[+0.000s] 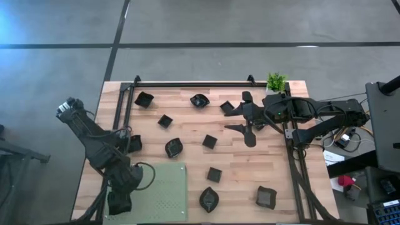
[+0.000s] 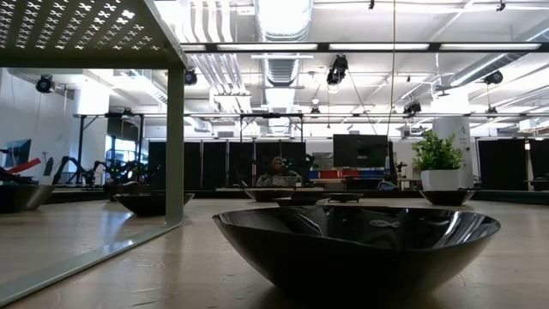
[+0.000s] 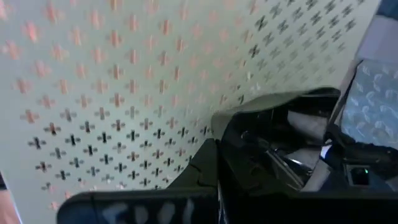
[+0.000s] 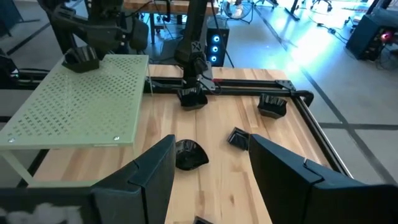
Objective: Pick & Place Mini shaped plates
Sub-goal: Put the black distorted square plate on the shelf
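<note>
1. Mini shaped plates (image 1: pixel 209 141) lie scattered across the table (image 1: pixel 187 125), with bare wood lanes between them.
2. The raised green perforated mat (image 1: pixel 164 190) blocks the near left corner.
3. A potted plant (image 1: pixel 276 81) occupies the far right corner.

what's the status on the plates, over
Left tool shut over the mat. Right tool open above the table, empty. Plates scattered, none on mat.

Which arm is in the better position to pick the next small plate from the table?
Right. The right gripper is open above the plates mid-table; the left gripper, shut, sits over the green mat.
</note>
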